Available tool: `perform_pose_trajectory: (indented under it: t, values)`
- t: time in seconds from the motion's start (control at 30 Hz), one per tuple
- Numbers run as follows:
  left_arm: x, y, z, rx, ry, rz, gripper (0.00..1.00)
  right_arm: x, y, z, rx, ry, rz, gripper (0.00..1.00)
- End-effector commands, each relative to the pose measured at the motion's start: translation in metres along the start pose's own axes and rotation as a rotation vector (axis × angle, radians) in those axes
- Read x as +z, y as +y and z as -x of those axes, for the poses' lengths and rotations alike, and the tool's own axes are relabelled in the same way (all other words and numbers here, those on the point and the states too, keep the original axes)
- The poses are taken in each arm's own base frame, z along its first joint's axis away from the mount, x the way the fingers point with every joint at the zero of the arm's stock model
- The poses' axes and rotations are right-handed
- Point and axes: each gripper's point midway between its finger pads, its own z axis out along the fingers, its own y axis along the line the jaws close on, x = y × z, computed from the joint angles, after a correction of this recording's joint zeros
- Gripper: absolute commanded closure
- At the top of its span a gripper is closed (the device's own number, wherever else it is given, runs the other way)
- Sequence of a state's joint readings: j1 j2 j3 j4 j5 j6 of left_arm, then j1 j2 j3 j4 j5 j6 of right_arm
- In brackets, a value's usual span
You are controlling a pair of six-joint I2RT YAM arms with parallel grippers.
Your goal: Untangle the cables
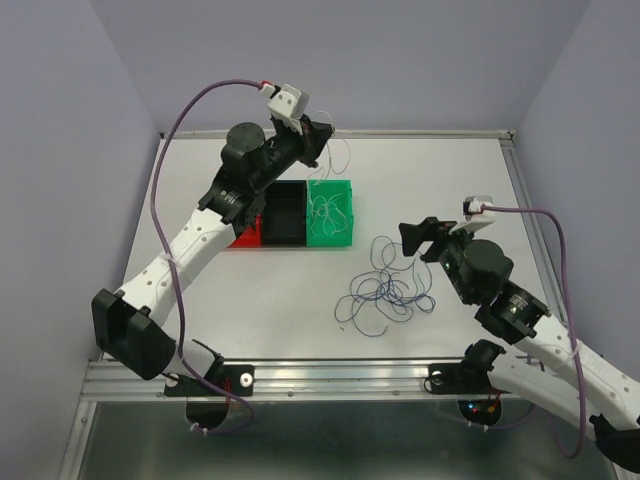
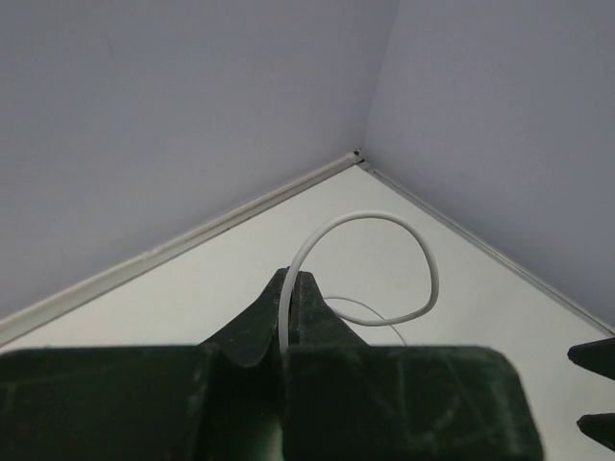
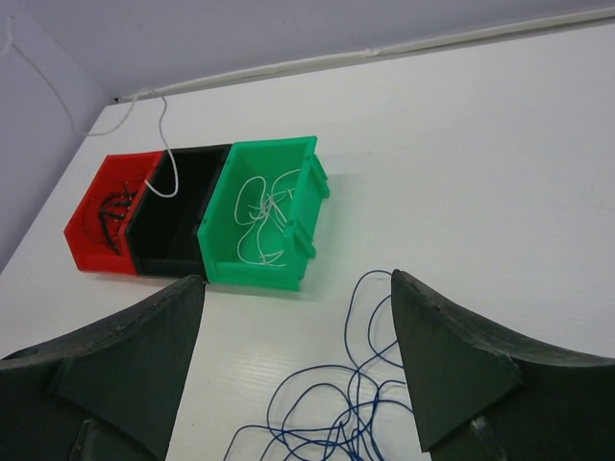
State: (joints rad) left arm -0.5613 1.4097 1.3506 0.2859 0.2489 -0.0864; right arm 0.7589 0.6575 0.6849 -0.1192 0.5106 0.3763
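Note:
A loose tangle of dark blue cables [image 1: 385, 290] lies on the white table, right of the bins; it shows in the right wrist view [image 3: 346, 403] below the open jaws. My right gripper [image 1: 420, 240] is open and empty, just right of and above the tangle. My left gripper [image 1: 318, 135] is raised above the far end of the bins and shut on a white cable [image 2: 384, 250], which loops out past its fingertips. More white cables [image 1: 330, 208] lie in the green bin [image 1: 348, 232]. Dark cables [image 3: 113, 213] lie in the red bin [image 3: 88, 240].
Three bins stand side by side: red [image 1: 244, 238], black [image 1: 284, 240] and green. Purple arm cables [image 1: 170, 130] arc above the left arm. Grey walls close in the table at the back and sides.

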Motion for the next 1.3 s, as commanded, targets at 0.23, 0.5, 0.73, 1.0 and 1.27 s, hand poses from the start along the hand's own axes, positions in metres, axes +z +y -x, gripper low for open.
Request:
perform_pose_trajectory:
  t: [0.23, 0.5, 0.73, 1.0, 1.27]
  values:
    - [-0.011, -0.025, 0.036, -0.014, -0.101, -0.096, 1.00, 0.004, 0.004, 0.001, 0.018, -0.013, 0.009, 0.16]
    - [0.005, -0.028, 0.013, -0.060, -0.065, -0.140, 1.00, -0.001, 0.002, 0.005, 0.025, -0.031, 0.015, 0.16]
    - [0.013, -0.026, -0.014, -0.095, -0.036, -0.152, 1.00, -0.003, 0.001, 0.004, 0.025, -0.032, 0.020, 0.16]
    - [0.031, -0.012, -0.069, -0.118, 0.049, -0.123, 1.00, -0.006, 0.000, 0.006, 0.028, -0.039, 0.025, 0.16]
    - [0.036, 0.005, -0.125, -0.108, 0.137, -0.078, 1.00, -0.008, -0.001, 0.005, 0.027, -0.034, 0.025, 0.16]
